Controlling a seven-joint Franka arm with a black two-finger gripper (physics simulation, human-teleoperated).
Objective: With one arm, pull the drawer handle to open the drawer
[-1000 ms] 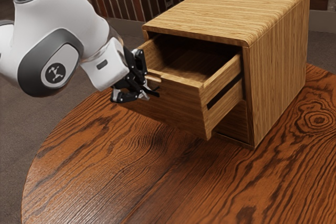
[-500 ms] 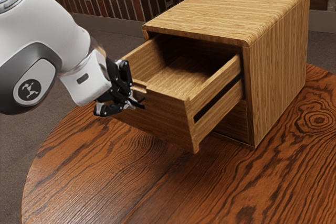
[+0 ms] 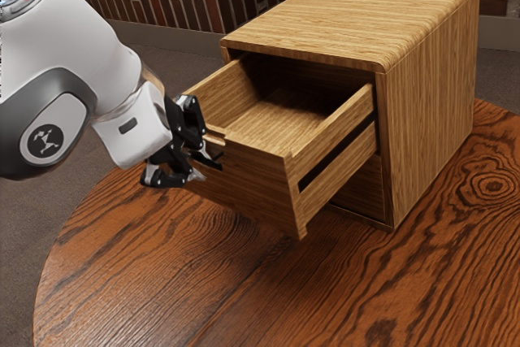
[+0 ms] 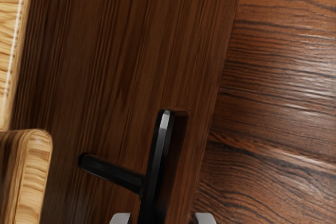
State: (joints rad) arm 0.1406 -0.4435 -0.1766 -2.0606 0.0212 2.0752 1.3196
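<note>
Exterior view: one cabinet (image 3: pixel 422 79) stands by the far edge of the round table (image 3: pixel 162 282), with its single drawer (image 3: pixel 329 152) well out towards the exterior view's left. The gripper (image 3: pixel 199 148) sits at the drawer front by the handle (image 3: pixel 215 134); whether it pinches the handle cannot be told. Wrist view: the shaded drawer front up close, the black handle (image 4: pixel 23 177) cut off at the frame's edge, and tabletop beside it
</note>
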